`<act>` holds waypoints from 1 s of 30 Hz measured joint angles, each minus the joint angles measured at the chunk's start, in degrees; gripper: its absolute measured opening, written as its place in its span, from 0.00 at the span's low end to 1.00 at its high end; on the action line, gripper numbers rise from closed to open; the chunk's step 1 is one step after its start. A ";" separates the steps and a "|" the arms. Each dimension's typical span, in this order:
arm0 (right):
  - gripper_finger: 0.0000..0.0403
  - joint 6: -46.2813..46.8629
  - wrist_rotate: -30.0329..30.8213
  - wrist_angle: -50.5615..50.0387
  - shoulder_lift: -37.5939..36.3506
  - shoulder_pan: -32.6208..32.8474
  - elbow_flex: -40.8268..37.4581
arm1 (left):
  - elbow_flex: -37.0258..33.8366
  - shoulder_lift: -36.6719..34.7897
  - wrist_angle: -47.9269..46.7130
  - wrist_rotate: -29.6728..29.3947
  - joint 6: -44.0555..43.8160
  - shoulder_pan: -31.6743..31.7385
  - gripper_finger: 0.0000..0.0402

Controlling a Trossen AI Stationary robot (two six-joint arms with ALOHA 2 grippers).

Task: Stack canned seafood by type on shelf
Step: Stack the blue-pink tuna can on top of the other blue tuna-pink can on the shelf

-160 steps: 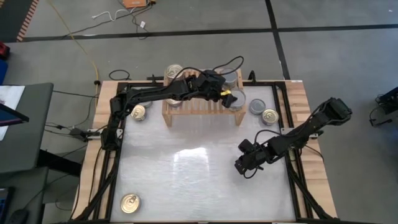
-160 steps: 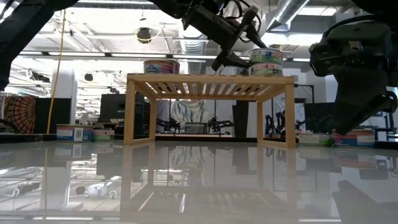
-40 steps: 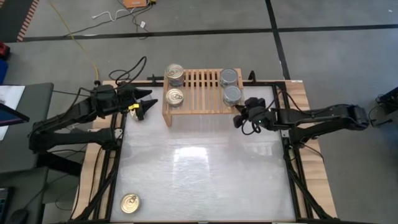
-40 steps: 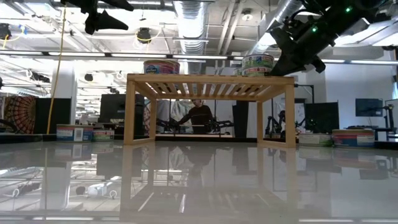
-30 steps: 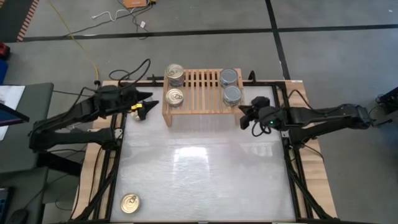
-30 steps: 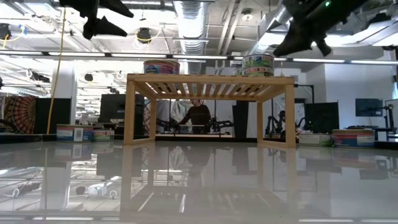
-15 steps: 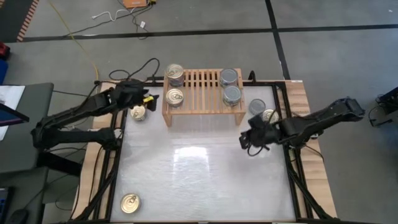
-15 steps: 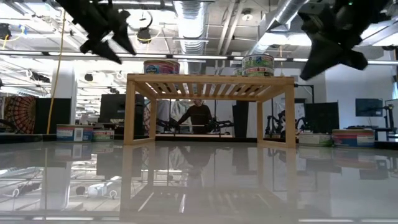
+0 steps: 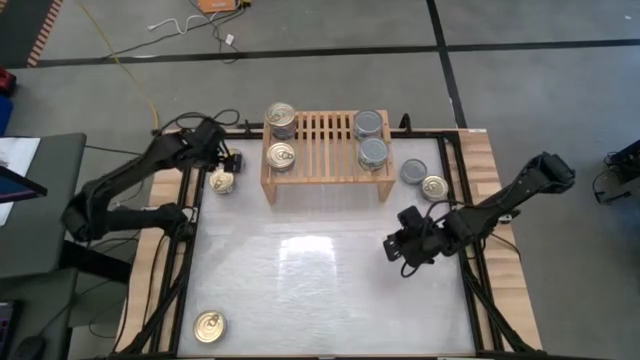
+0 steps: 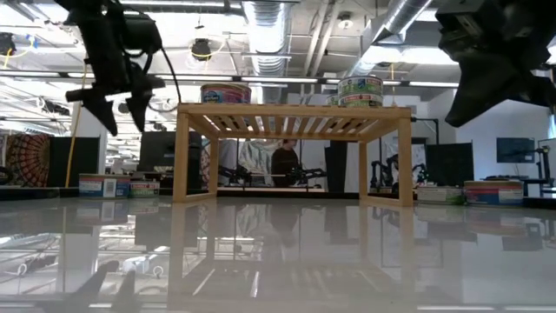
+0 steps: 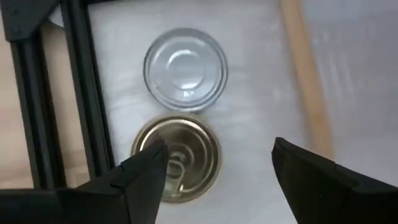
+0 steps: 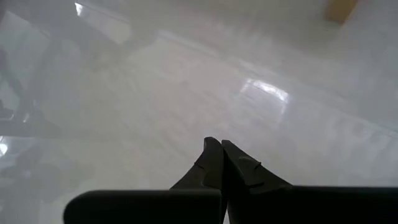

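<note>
The light-wood shelf (image 9: 325, 150) stands on its side legs at the table's far middle. On its slatted top rest two gold-topped cans (image 9: 281, 155) at the left end and two silver-topped cans (image 9: 372, 152) at the right end. A gold-topped can (image 11: 177, 158) and a silver-topped can (image 11: 185, 73) sit on the table to the left of the shelf. My left gripper (image 11: 214, 165) hangs open above the gold one, pointing steeply down and touching nothing. My right gripper (image 9: 395, 250) is shut and empty over the table, nearer than the shelf's right end.
A silver-topped can (image 9: 413, 171) and a gold-topped can (image 9: 434, 186) sit to the right of the shelf. Another gold-topped can (image 9: 209, 325) sits near the front left corner. Black frame rails (image 9: 190, 250) run along the table's sides. Bare white tabletop (image 9: 320, 280) spreads before the shelf.
My left gripper has sunk and tipped from nearly level to steeply down over the cans left of the shelf. My right gripper, still shut, has drawn away from the shelf's right end toward the table's near edge, sinking and rolling as it went.
</note>
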 joint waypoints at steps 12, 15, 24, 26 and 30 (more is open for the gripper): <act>0.06 -0.04 0.26 0.83 -0.04 -0.02 0.00 | -1.50 7.89 -0.86 -4.76 -0.39 -3.16 0.65; 0.06 -0.09 0.26 1.05 -0.04 -0.02 0.00 | -2.75 7.97 2.24 -4.37 -0.64 -2.14 0.65; 0.06 -0.64 0.26 1.36 -0.04 -0.02 0.00 | -5.68 7.98 4.28 -5.41 -1.81 1.59 0.65; 0.06 -0.70 0.26 1.36 -0.04 -0.02 0.00 | -6.18 7.98 5.38 -5.44 -1.75 2.33 0.65; 0.06 -0.74 0.26 1.36 -0.04 -0.02 0.00 | -7.28 8.72 5.67 -5.42 -1.66 4.05 0.59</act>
